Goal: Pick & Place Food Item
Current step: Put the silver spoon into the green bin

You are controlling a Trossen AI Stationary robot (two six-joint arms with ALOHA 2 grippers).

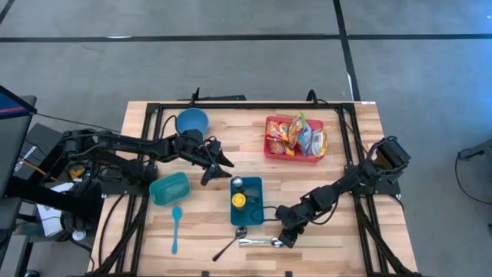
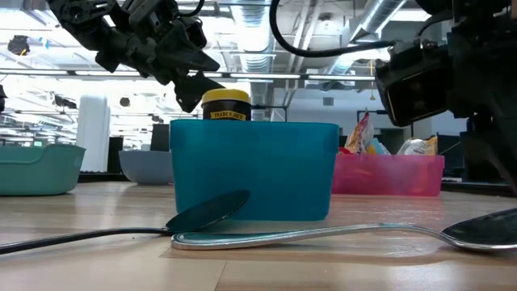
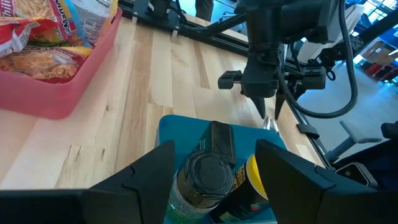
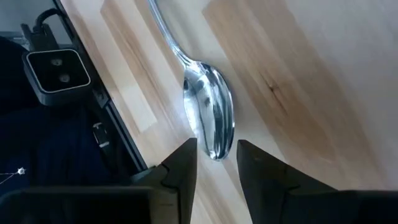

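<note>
From above, the open-jawed left gripper (image 1: 217,163) hovers just beside the deep teal rectangular plastic bin (image 1: 247,201), which holds a yellow-lidded jar (image 1: 239,201) and a dark-capped clear bottle (image 1: 237,183). At table height, the jar's yellow lid (image 2: 225,104) shows above the bin's rim. From the right wrist, the right gripper (image 4: 217,163) stands slightly parted, empty, over the shiny metal spoon's (image 4: 209,118) bowl, just beside the bin.

High view straight down over the whole table (image 1: 323,185), low view level at the tabletop, close in front of a blue box (image 2: 252,170), left wrist view looking down on that box, right wrist view close above a spoon (image 4: 210,121) also seen low.
</note>
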